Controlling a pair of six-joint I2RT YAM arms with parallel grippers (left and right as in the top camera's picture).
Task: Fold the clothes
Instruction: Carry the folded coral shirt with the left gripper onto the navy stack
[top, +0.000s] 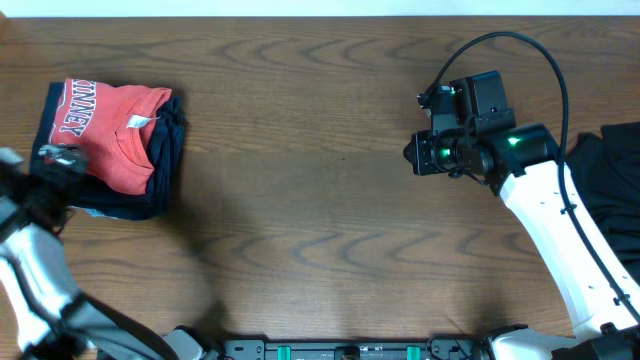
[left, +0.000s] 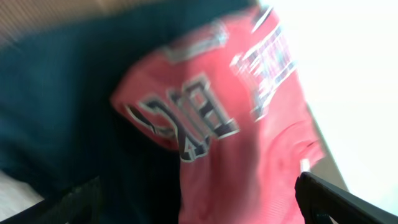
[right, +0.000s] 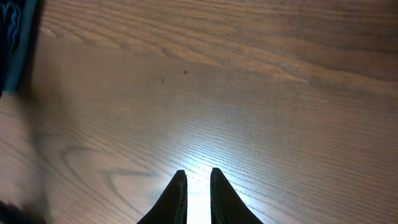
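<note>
Beneath the left gripper (left: 198, 186) lies the folded T-shirt (left: 236, 124), coral with white-outlined dark block lettering, stacked on a navy garment (left: 56, 106). This gripper's jaws stand wide apart, one at each lower corner of its own view, with nothing clamped between them; the picture is blurred, so I cannot tell whether either jaw touches cloth. From overhead the gripper hangs over the stack's outer edge, and the navy layer shows as a dark border along the side of the shirt away from it and along the near side. Past that border the wooden surface (top: 320, 150) runs bare all the way across to the right gripper (top: 415, 153), well apart from the stack, leaving a broad open stretch between the two. The right gripper's jaws are drawn almost together, only a thin slit of lit wood showing between them, and they hold nothing; bare grain spreads ahead of it and to both sides. A dark blue strip sits at the far upper-left edge of its view, too cropped to identify. Behind this gripper, beyond its white arm (top: 560, 230), a black garment (top: 610, 170) lies crumpled at the surface's right edge, partly cut off by the frame.
</note>
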